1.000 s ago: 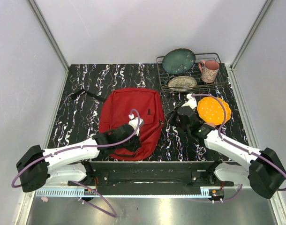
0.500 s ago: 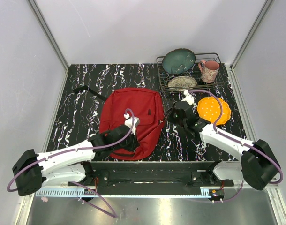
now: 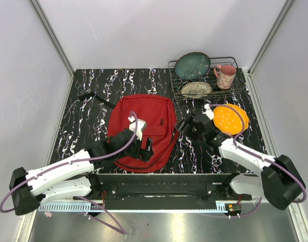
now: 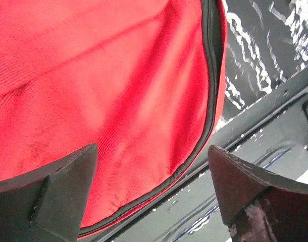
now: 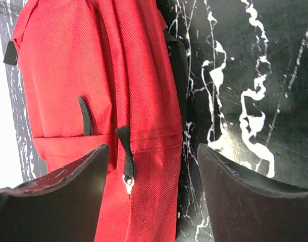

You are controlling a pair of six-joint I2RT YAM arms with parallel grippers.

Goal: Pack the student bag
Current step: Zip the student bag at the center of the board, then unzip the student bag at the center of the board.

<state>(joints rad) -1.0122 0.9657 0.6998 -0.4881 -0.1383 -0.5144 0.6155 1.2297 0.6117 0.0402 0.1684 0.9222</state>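
The student bag (image 3: 155, 112) is a red backpack lying flat on the black marbled table, left of the middle. My left gripper (image 3: 147, 147) hovers over its near right part, open, with nothing between the fingers. In the left wrist view the red fabric (image 4: 103, 85) and its black zip edge (image 4: 210, 75) fill the space beneath the open left gripper (image 4: 151, 151). My right gripper (image 3: 187, 124) stands open at the bag's right edge. The right wrist view shows the open right gripper (image 5: 153, 148) above the bag's side (image 5: 63, 70), where a black zip pull (image 5: 126, 161) with a metal ring hangs.
A wire dish rack (image 3: 238, 86) at the back right holds a teal plate (image 3: 192, 65), a patterned plate (image 3: 196, 89) and a pink mug (image 3: 225, 76). An orange dotted plate (image 3: 231, 118) lies by the right arm. A black strap (image 3: 93, 98) trails from the bag's far left.
Both grippers have opened from shut. The left arm has drawn back toward the left, and its gripper now sits higher over the bag. The right gripper has shifted slightly away from the bag's edge.
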